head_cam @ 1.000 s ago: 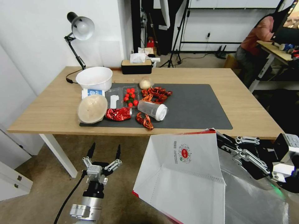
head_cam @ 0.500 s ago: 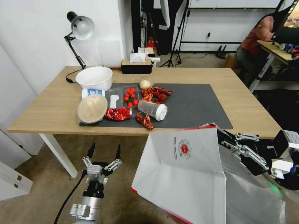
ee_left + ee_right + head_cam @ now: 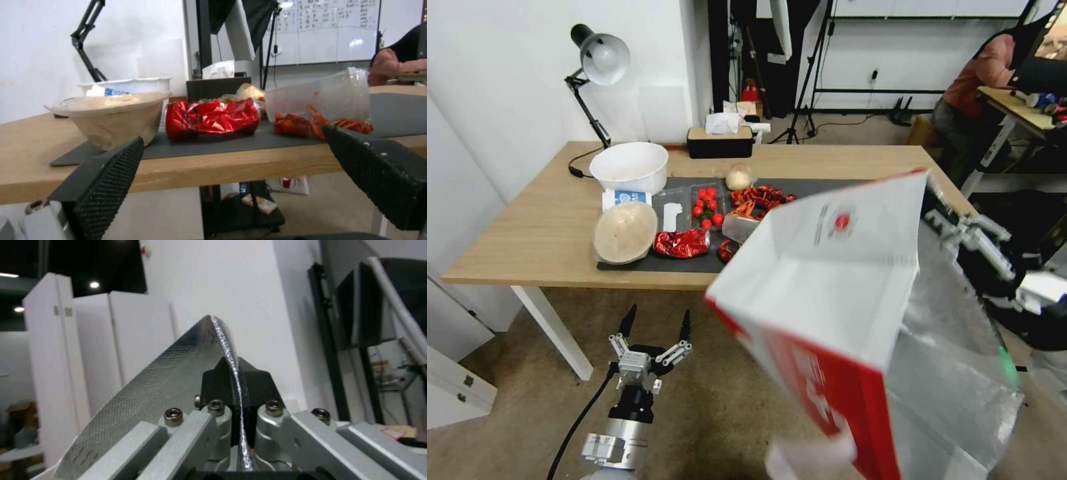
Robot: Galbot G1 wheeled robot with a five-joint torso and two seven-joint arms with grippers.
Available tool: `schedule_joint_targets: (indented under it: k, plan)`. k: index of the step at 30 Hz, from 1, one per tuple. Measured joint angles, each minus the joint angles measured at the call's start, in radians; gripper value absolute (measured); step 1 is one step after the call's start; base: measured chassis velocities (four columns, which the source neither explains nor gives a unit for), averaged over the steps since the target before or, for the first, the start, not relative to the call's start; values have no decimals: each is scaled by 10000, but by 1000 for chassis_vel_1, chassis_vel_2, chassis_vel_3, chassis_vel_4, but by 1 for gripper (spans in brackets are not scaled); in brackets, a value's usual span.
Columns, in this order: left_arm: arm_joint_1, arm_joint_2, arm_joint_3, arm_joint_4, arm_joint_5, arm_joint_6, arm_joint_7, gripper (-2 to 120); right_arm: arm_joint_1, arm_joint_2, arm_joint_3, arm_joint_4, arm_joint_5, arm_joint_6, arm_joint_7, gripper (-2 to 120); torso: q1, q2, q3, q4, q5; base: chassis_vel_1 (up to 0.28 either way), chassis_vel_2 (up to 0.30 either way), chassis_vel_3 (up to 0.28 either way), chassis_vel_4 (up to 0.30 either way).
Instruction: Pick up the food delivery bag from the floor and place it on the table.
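Since the earlier head frames the food delivery bag [image 3: 834, 280] has swung up and fwd w/ the right gripper [image 3: 937, 200] — it hung below the table's near edge before, now its top rim is above the tabletop and it hides part of the dark grey mat [image 3: 820, 193] and most of the plastic cup [image 3: 735, 228]. Right gripper is clamped on the bag's foil-lined rim; the wrist view shows the foil edge [image 3: 231, 373] pinched between its closed fingers. Bag hangs off the gripper, tilted, clear of the floor [image 3: 707, 400], red side panel down toward the camera, logo face up beside the gripper, silver lining open below it. Not yet resting on the table [image 3: 540, 233].

Left gripper [image 3: 655, 323] sits at about table height, well apart from the bag, fingers spread, holding nothing — just short of the table's near edge. Beyond its fingertips [image 3: 106, 180], per left wrist cam: crushed red can [image 3: 212, 119], lidded bowl [image 3: 113, 116], crayfish [image 3: 320, 123].
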Motion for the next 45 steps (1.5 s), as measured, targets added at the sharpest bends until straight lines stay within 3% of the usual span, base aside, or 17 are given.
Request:
schedule_joint_targets:
  k: [2,12,23,30,35,45]
  plan:
    - [36,16,-17,-13,-20,-6,-2,100,667,-254,-122,9,229,45,926,0,0,-6,-2,2,-1,0,0,0,0]
    - [94,-143,76,-35,144,-26,6,100,2062,-1039,-270,-598,832,150,3005,0,-4,-15,-7,1,-1,0,0,0,0]
    - [231,-295,174,-42,441,-46,35,100,3914,-1263,-1032,-1570,1309,256,5844,0,-7,-21,-11,1,1,0,0,0,0]
    - [285,-384,227,-33,563,-53,93,100,4722,-1292,-1487,-2312,1570,490,6250,0,-9,-23,-12,-2,2,0,0,0,0]
    - [350,-435,236,-27,655,-63,131,100,5940,-974,-2910,-3252,1689,779,6919,0,-9,-25,-13,2,-1,0,0,0,0]
    - [390,-469,177,-30,693,-65,126,100,7010,-449,-4083,-4090,1468,910,7846,0,-10,-27,-15,1,-1,0,0,0,0]
